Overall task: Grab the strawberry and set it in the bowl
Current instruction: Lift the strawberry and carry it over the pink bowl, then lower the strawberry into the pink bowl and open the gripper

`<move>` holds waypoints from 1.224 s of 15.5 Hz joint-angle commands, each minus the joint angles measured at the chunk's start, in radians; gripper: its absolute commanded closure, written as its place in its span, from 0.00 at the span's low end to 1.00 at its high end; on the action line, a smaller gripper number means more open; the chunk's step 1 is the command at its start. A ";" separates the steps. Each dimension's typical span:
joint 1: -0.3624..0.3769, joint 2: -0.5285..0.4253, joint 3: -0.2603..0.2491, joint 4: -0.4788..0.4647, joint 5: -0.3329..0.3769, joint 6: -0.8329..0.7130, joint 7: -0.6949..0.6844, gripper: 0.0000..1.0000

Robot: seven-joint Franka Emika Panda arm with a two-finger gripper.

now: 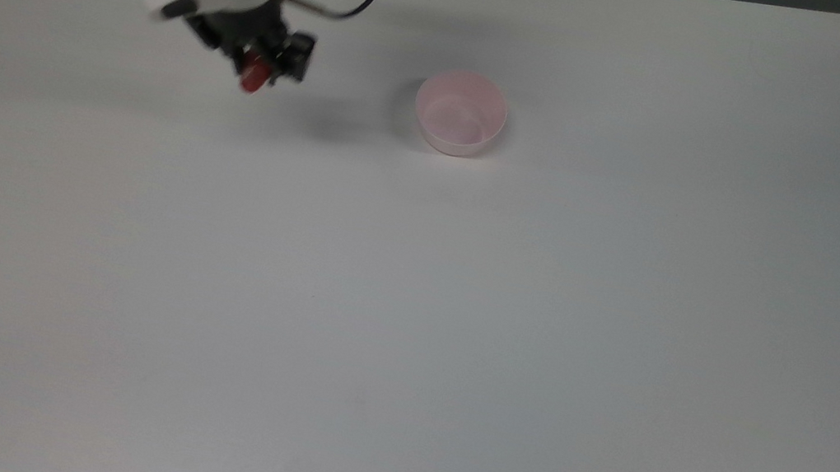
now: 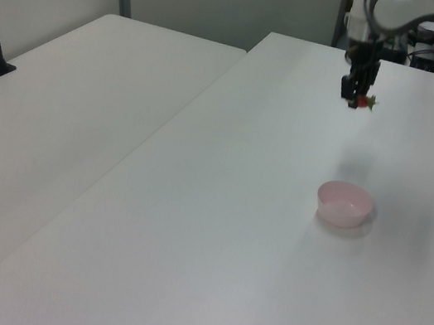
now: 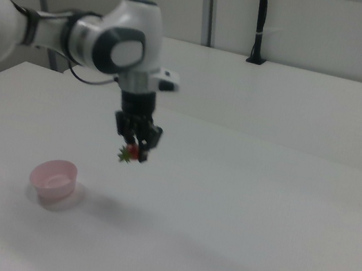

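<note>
White table (image 1: 458,317) below, the gripper (image 1: 258,64) hangs aloft, fingers clamped on the strawberry (image 1: 252,73) — pickup done — with the empty bowl (image 1: 460,113) at its three o'clock in the top view awaiting the drop.

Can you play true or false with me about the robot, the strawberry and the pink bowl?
1. The gripper is holding the strawberry. True.
2. The strawberry is lying on the table. False: it hangs in the air, and its shadow falls on the table below.
3. The bowl has nothing in it. True.
4. The strawberry is right above the bowl. False: in the top view it is well off to the top view's left of the bowl.
5. The bowl is tipped over. False: it stands upright with its opening up.
</note>
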 commanded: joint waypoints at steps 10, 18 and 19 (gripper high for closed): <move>0.372 -0.036 0.019 -0.144 0.003 0.021 -0.014 0.82; 0.400 0.010 0.019 -0.197 -0.027 0.115 0.034 0.00; 0.400 0.006 0.019 -0.192 -0.028 0.111 0.037 0.00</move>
